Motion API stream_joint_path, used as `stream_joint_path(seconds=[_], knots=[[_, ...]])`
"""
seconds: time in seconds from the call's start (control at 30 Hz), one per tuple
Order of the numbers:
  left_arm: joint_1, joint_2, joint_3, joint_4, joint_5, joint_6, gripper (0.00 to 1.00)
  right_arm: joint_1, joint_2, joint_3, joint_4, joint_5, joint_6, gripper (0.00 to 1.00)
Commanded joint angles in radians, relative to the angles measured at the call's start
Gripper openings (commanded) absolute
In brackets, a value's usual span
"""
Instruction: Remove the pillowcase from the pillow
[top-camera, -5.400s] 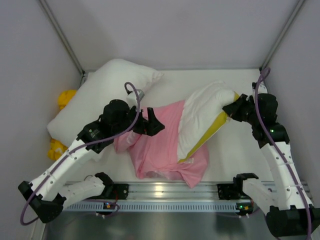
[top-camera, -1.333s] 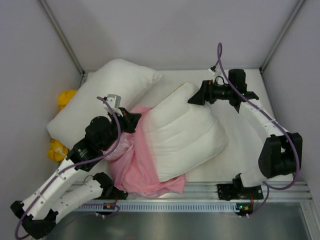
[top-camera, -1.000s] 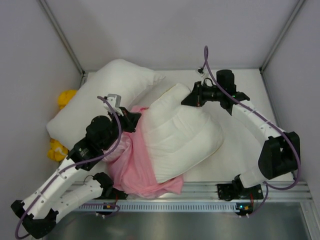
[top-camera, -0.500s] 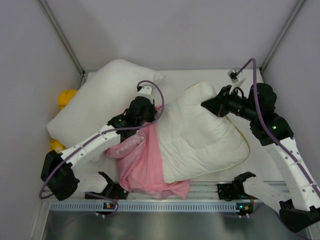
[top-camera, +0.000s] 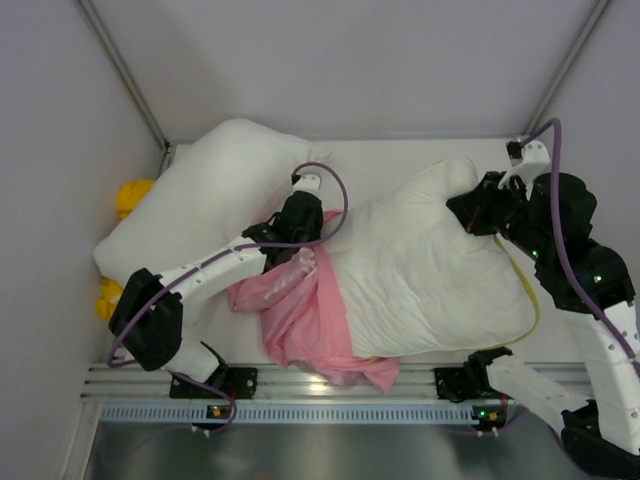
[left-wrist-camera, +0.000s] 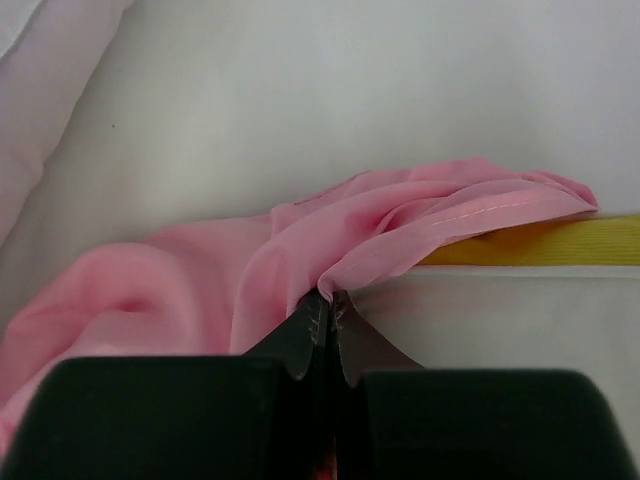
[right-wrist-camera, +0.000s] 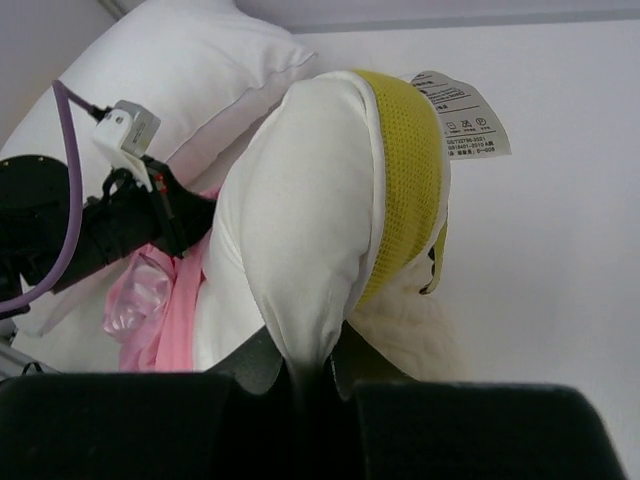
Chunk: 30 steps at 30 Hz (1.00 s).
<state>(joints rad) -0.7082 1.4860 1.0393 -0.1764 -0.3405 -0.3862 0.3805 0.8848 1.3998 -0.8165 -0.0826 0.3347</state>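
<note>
The pillowcase (top-camera: 305, 325) hem is pinched in the left gripper (left-wrist-camera: 327, 302). The pillow (top-camera: 430, 270) stretches lengthwise away toward the right gripper (right-wrist-camera: 304, 362), which is clamped on its far corner; it is apparently barely sleeved.

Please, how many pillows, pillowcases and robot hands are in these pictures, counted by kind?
Pillows: 2 (plump white pillow with yellow band; plain white pillow)
Pillowcases: 1 (pink shiny fabric pillowcase)
Hands: 2 (left hand; right hand)
Total: 5
</note>
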Motion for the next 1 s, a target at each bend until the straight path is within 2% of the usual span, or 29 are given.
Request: stream_joint_path(seconds=[0.0, 0.13, 0.27, 0.43, 0.5, 0.6, 0.7, 0.8, 0.97], knots=[[0.009, 0.010, -0.025, -0.003, -0.069, 0.029, 0.00, 0.015, -0.061, 0.151, 0.083, 0.184, 0.020, 0.00], [0.016, -0.013, -0.062, 0.006, -0.080, 0.035, 0.00, 0.015, -0.078, 0.215, 0.037, 0.273, 0.004, 0.00], [0.018, -0.038, -0.079, 0.006, -0.077, 0.041, 0.00, 0.015, -0.061, 0.291, -0.045, 0.432, -0.022, 0.00], [0.018, -0.062, -0.068, 0.011, -0.045, 0.050, 0.00, 0.015, -0.052, 0.288, -0.050, 0.440, -0.013, 0.00], [0.018, -0.075, -0.050, 0.011, 0.000, 0.058, 0.19, 0.015, -0.043, 0.272, -0.053, 0.442, -0.008, 0.00], [0.018, -0.137, -0.038, 0.006, 0.098, 0.049, 0.55, 0.014, -0.040, 0.234, -0.052, 0.451, -0.006, 0.00], [0.018, -0.234, -0.038, 0.006, 0.271, 0.030, 0.63, 0.015, -0.040, 0.189, -0.052, 0.484, -0.002, 0.00], [0.016, -0.314, -0.030, -0.049, 0.414, -0.011, 0.65, 0.014, -0.035, 0.153, -0.050, 0.527, -0.003, 0.00], [-0.003, -0.441, -0.128, -0.092, 0.501, -0.167, 0.64, 0.014, -0.044, 0.108, -0.020, 0.541, 0.007, 0.00]])
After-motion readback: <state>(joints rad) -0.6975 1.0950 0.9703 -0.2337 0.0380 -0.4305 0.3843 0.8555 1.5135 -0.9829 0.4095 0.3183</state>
